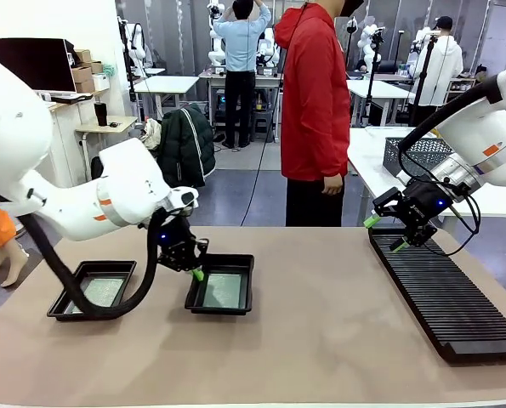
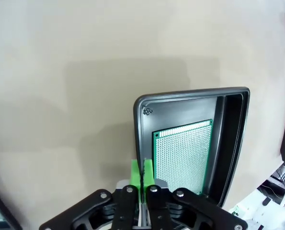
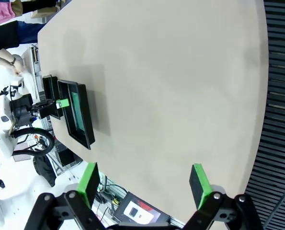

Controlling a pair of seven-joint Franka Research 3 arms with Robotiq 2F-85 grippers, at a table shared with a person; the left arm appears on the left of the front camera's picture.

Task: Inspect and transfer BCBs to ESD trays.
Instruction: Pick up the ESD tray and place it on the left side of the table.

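The left gripper (image 1: 198, 274) is closed on the left rim of the right tray (image 1: 241, 265); a BCB (image 1: 224, 291) lies inside, just right of its fingers. The right gripper (image 1: 384, 233) hangs wide open over the rack (image 1: 444, 297).

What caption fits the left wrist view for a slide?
Left gripper, fingers shut on the rim of an ESD tray holding one BCB, on the tan table.
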